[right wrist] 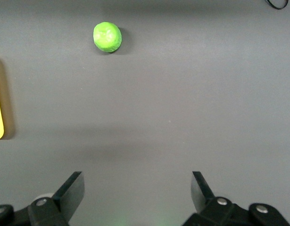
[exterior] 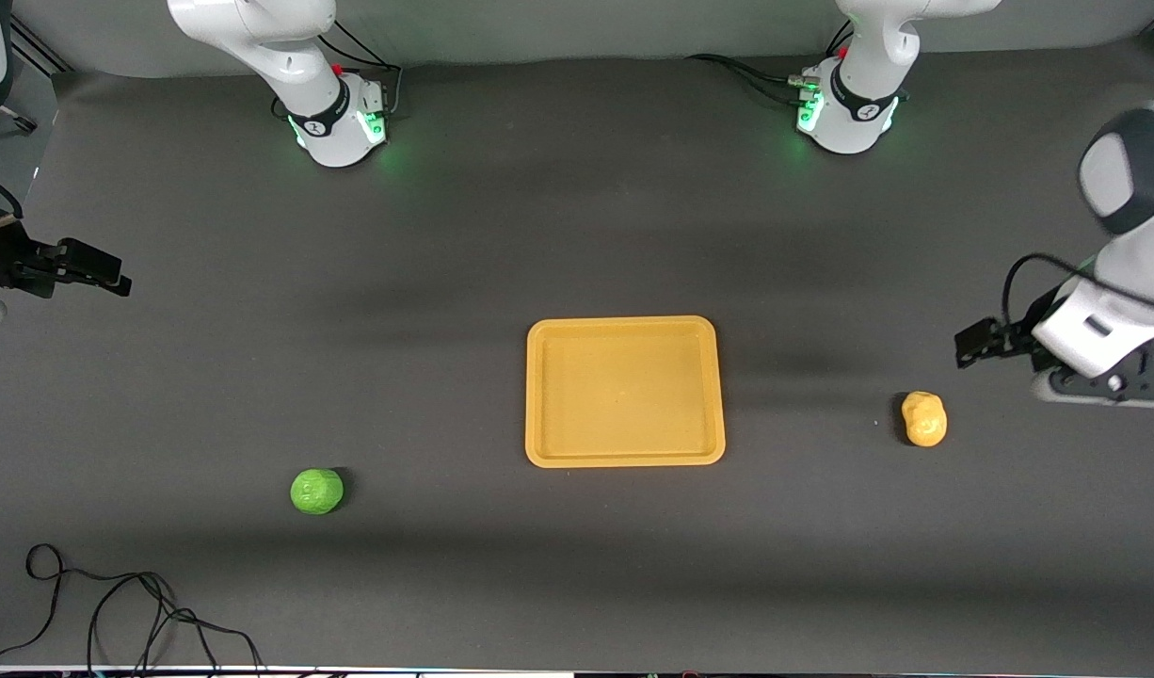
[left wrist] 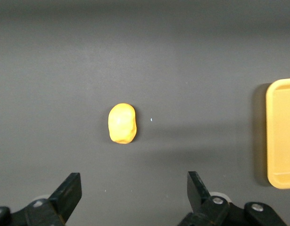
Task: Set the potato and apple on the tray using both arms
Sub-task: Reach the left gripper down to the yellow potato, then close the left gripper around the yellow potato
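Potato [left wrist: 121, 123] and apple [right wrist: 107, 37] lie below spread, empty jaws in the wrist views.

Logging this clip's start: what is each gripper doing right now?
Left gripper: open, empty, over bare table near the potato.
Right gripper: open, empty, over bare table, well away from the apple.

One tray [exterior: 624, 452], one potato [exterior: 923, 419], one apple [exterior: 317, 492], two arms [exterior: 285, 56].

Dark grey table [exterior: 577, 235], black cable [exterior: 116, 612]
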### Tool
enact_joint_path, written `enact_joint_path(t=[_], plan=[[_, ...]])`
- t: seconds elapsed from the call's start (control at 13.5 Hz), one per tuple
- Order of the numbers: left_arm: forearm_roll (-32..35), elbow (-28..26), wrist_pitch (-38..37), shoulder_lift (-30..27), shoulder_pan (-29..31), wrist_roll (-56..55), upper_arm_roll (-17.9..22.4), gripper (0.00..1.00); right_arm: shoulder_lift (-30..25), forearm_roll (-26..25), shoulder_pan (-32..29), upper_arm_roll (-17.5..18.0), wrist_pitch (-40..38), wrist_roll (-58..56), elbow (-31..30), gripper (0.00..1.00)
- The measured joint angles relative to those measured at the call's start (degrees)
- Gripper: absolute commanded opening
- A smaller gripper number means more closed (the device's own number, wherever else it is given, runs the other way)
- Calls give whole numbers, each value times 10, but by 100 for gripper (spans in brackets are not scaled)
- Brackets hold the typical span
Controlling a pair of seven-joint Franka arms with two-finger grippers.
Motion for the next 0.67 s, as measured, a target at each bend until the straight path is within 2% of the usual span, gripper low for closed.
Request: enact_joint_path(t=[0.15,0.37,0.52,0.67], plan=[[0,-6,35,24,1,14,1,100,0,0,0,0,0,0,0,100],[0,-54,154,63,17,71,4,100,0,0,0,0,0,0,0,100],[0,-85,251,111,26,96,5,100,0,0,0,0,0,0,0,100],[0,-92,297,161,28,101,5,100,0,0,0,0,0,0,0,100]])
